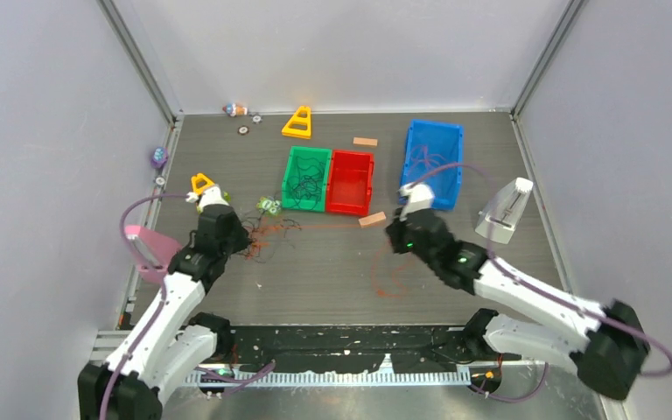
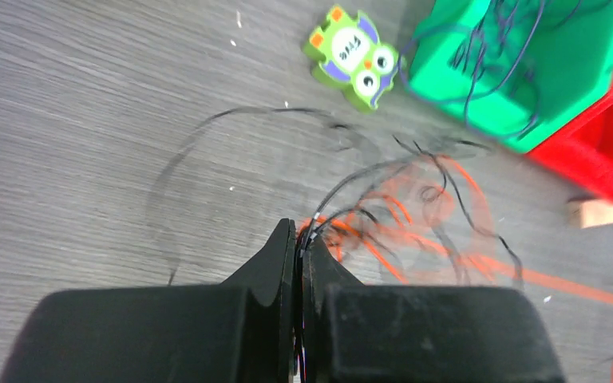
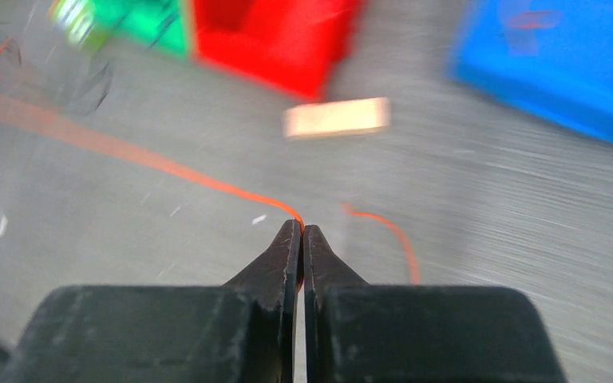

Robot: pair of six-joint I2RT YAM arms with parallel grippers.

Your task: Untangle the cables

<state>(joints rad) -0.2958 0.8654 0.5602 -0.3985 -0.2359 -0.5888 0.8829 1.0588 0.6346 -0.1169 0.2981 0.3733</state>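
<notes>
Some dark strands lie in the green bin (image 1: 306, 179) and orange ones in the blue bin (image 1: 433, 157), but a mixed clump of cables (image 1: 262, 232) sits at the left, so I judge most of the sorting is left.

Left wrist: the left gripper (image 2: 297, 239) is clenched on dark and orange strands at the clump's near edge.

Right wrist: the right gripper (image 3: 301, 233) pinches one orange strand (image 3: 128, 152), which runs left toward the clump.

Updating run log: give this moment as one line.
left gripper: shut on cable clump | right gripper: shut on orange strand | clump: not yet untangled
</notes>
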